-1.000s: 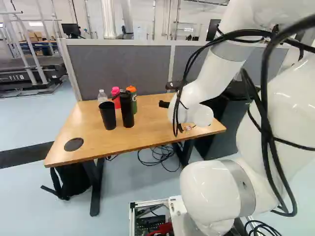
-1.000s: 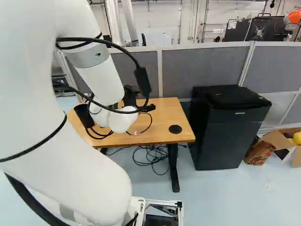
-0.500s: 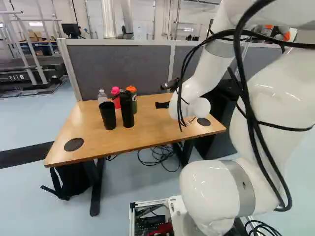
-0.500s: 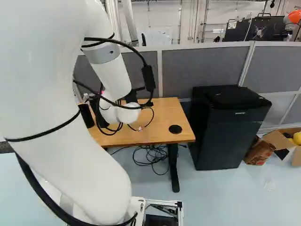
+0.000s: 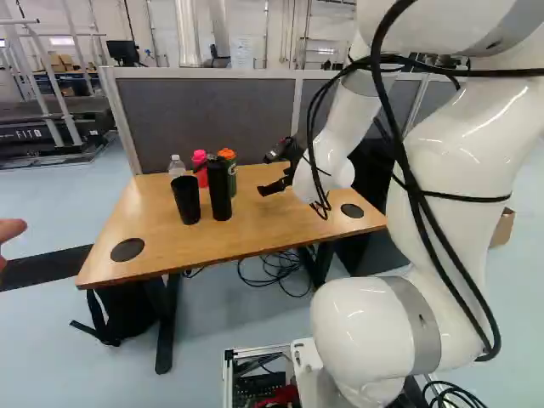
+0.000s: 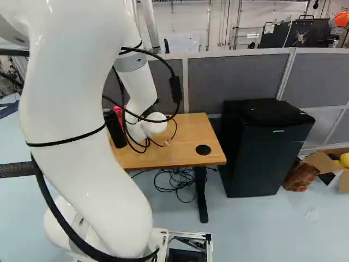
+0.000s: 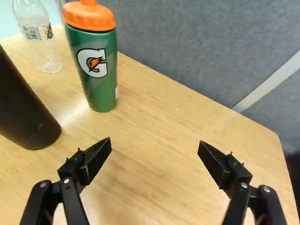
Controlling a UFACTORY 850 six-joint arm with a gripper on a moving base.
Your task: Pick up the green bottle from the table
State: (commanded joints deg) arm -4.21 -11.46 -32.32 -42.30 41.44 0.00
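In the wrist view, our gripper [image 7: 154, 141] has its fingers wide apart, and the green bottle [image 7: 100, 70] stands upright ahead, off to one side. We judge this is the approach. In the left base view, it stands on the table [image 5: 174, 245] beside the black bottle [image 5: 219, 192]; we should align sideways, advance, then close. In the right base view, our arm [image 6: 76, 103] hides it.

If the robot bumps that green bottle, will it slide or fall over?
The green bottle stands upright, taller than wide, so a push near its orange lid could well tip it. Once down, its round sides would probably let it roll across the table. Its walls hide what is inside, so its weight is hard to guess.
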